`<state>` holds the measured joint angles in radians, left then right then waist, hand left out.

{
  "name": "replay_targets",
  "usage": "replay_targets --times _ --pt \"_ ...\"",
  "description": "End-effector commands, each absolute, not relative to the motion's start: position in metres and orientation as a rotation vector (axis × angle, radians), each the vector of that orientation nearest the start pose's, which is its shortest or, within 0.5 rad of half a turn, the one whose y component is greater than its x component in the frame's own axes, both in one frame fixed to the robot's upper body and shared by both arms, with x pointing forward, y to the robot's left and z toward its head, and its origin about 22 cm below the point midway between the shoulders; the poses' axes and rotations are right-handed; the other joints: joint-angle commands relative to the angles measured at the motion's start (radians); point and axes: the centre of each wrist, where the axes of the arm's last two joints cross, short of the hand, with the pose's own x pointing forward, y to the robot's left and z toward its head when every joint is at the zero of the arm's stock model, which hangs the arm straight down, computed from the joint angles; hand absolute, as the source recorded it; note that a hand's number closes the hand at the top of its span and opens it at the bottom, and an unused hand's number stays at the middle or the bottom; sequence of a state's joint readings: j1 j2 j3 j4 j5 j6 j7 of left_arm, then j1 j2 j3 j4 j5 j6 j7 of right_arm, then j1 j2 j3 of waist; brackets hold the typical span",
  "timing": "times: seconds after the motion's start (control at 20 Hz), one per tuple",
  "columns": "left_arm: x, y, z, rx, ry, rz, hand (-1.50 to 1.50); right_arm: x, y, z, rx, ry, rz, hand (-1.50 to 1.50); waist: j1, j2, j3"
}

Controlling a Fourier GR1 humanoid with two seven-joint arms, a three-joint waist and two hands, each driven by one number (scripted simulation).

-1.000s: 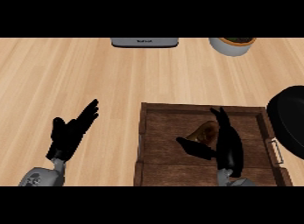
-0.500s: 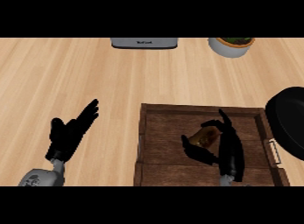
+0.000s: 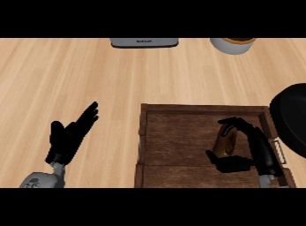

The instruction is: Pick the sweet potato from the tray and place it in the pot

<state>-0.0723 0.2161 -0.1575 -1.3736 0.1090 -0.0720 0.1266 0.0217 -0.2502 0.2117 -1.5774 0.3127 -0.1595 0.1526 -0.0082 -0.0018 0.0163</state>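
The brown sweet potato (image 3: 226, 140) is held in my right hand over the dark wooden tray (image 3: 174, 137), toward its right side. My right hand (image 3: 251, 150) is over it, fingers curled across its top and far end and the thumb against its near side. The black pot (image 3: 298, 121) stands just right of the tray, cut by the view's right edge. My left hand (image 3: 70, 134) rests open on the wooden counter left of the tray, fingers up.
A grey flat device (image 3: 145, 42) lies at the counter's far edge, centre. A light bowl (image 3: 233, 45) with brown contents stands at the far right.
My right hand has moved to the right and its fingers have curled down round the sweet potato. The view has shifted a little. The left hand has stayed still.
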Motion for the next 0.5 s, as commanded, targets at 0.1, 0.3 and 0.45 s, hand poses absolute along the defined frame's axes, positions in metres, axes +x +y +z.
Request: replay_targets --times 0.1,0.3,0.45 --pt "0.253 0.249 -0.025 -0.048 -1.279 -0.243 0.0 0.237 -0.297 0.03 -0.247 -1.574 0.566 1.5 -0.024 -0.001 0.005" --pt "0.248 0.253 -0.029 -0.045 -1.266 -0.237 0.0 0.235 -0.346 0.044 -0.159 -1.635 0.599 1.5 -0.034 0.003 0.004" --pt "0.249 0.255 -0.028 -0.031 -1.272 -0.229 0.0 0.232 -0.39 0.067 -0.12 -1.69 0.654 1.5 -0.05 0.0 0.001"
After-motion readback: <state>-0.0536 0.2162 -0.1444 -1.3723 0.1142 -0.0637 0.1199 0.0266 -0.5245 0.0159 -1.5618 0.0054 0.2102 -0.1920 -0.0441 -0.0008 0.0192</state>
